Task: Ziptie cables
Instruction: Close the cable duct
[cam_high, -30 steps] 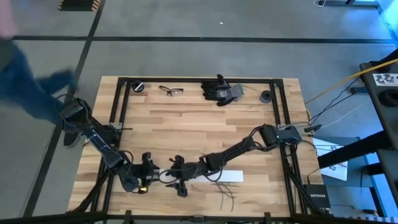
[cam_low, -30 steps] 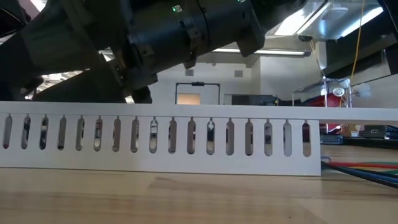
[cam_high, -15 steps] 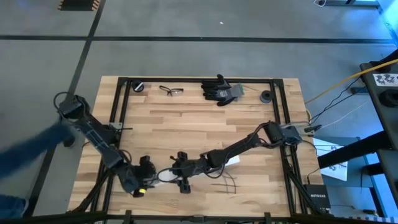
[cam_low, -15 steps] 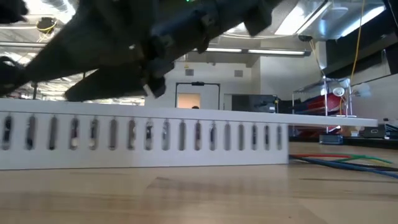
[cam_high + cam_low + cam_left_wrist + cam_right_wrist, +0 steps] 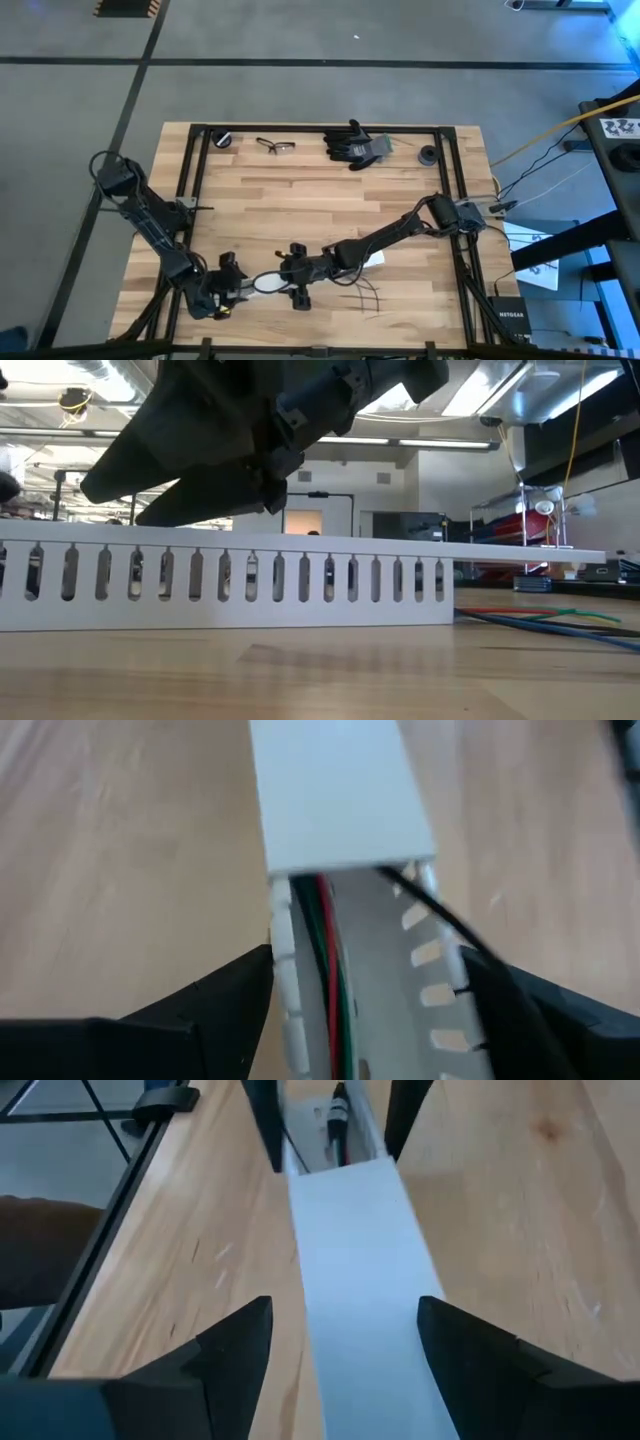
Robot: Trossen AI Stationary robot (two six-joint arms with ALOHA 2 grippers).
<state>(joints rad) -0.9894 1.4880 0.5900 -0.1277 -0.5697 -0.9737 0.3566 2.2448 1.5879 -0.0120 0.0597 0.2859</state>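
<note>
One readable label, NETGEAR, marks the black box [image 5: 507, 316] beside the table [image 5: 300, 195].

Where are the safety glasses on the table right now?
In the high view the safety glasses lie near the table's far edge, left of centre, between a small round black object and the dark gloves, far from both arms.

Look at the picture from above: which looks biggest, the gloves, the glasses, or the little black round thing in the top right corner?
1. gloves
2. glasses
3. black round thing
</note>
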